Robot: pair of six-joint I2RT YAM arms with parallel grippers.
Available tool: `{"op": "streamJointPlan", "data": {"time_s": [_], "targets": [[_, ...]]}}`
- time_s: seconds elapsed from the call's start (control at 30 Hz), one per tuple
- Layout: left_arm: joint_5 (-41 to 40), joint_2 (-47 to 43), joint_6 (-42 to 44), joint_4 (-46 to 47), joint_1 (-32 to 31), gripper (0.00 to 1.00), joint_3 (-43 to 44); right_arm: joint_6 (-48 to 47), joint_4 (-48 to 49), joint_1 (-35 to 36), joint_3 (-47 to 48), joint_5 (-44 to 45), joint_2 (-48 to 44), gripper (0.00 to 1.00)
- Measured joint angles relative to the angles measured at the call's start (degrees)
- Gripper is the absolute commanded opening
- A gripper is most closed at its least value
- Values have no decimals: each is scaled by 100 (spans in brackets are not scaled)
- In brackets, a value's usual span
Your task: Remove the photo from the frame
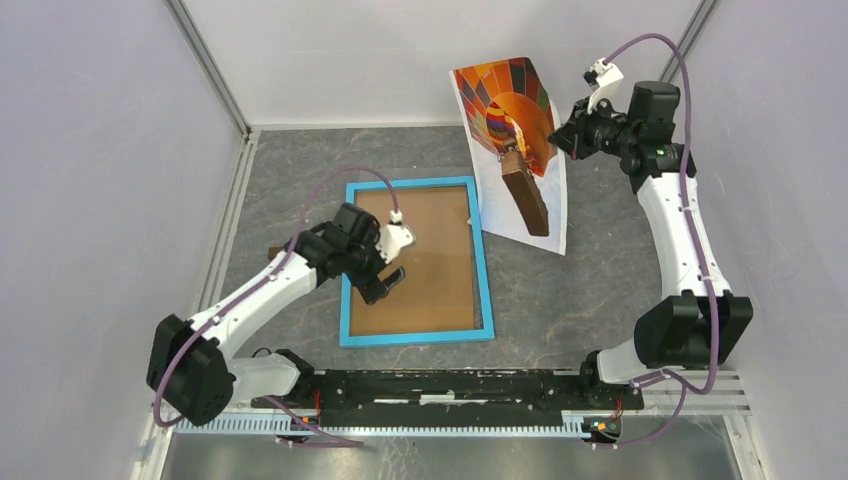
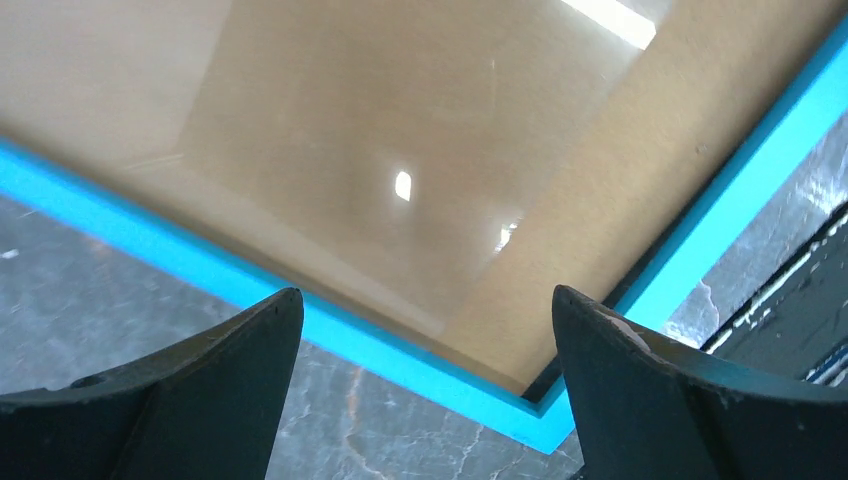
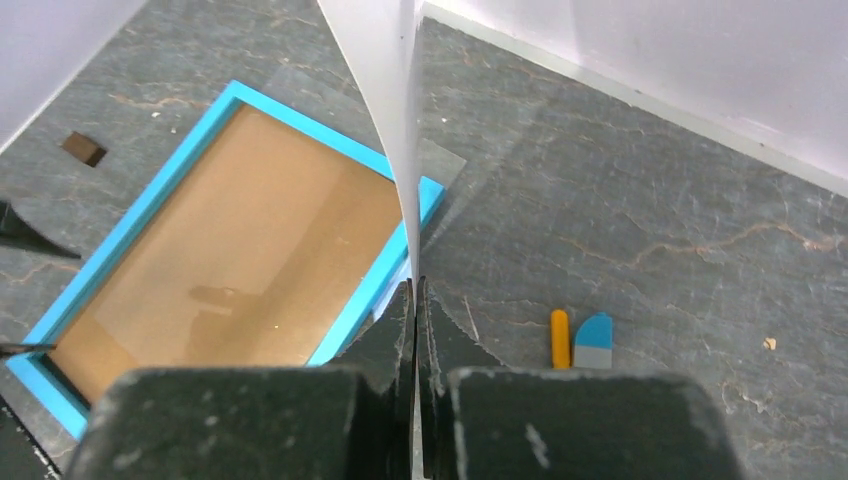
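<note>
The frame (image 1: 483, 262), bright blue around a brown board, lies flat in the middle of the table. Over its lower left edge hovers my left gripper (image 1: 385, 282), open and empty. In the left wrist view, my left gripper (image 2: 425, 295) spans the frame's blue corner (image 2: 120, 230). At the back right, my right gripper (image 1: 560, 135) is shut on one edge of the photo (image 1: 505, 100). This balloon print hangs lifted above the table, clear of the frame. From the right wrist, the photo (image 3: 385, 100) shows edge-on, rising from my right gripper (image 3: 412, 288), with the frame (image 3: 130, 218) below.
A small brown block (image 3: 84, 148) lies on the table left of the frame. An orange stick (image 3: 560, 338) and a blue-grey chip (image 3: 594, 342) lie to its right. White walls enclose the table, and a black rail (image 1: 450, 385) runs along the near edge.
</note>
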Motion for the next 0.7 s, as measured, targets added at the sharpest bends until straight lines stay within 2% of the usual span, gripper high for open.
{"op": "streamJointPlan", "data": {"time_s": [0.33, 0.57, 0.7], "targets": [[472, -479, -293, -76, 1294, 100, 433, 610, 208, 0, 74, -634, -514, 0], [693, -549, -723, -61, 2225, 100, 520, 1502, 988, 0, 81, -1322, -774, 0], [798, -529, -942, 33, 2752, 100, 640, 2146, 1674, 79, -286, -1670, -999, 0]]}}
